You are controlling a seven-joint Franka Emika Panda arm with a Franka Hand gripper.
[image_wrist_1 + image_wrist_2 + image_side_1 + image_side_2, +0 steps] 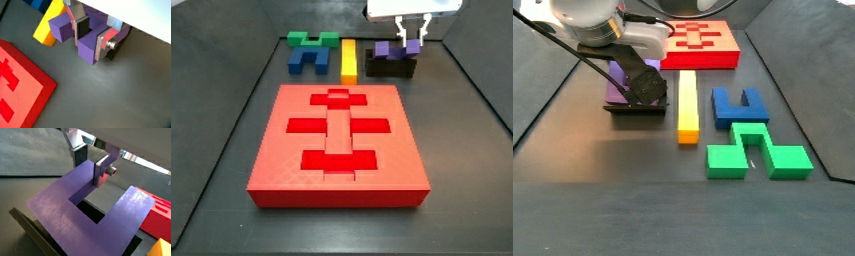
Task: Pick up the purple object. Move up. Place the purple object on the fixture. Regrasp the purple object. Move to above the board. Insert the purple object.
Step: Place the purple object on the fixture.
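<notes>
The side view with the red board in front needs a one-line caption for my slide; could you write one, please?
Behind the board, the hand grips one prong of the purple object seated on the fixture.

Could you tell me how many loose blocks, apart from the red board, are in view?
4. The purple object sits on the fixture with the gripper closed around one prong; the yellow bar, blue block and green block lie behind the board. Others may be hidden.

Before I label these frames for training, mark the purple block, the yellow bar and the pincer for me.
purple block [67, 208], a wrist view, on its flat broad face.
yellow bar [687, 105], a side view, mid-length on its top.
pincer [90, 37], a wrist view, midway between its fingertips, at the purple block's prong.
</notes>
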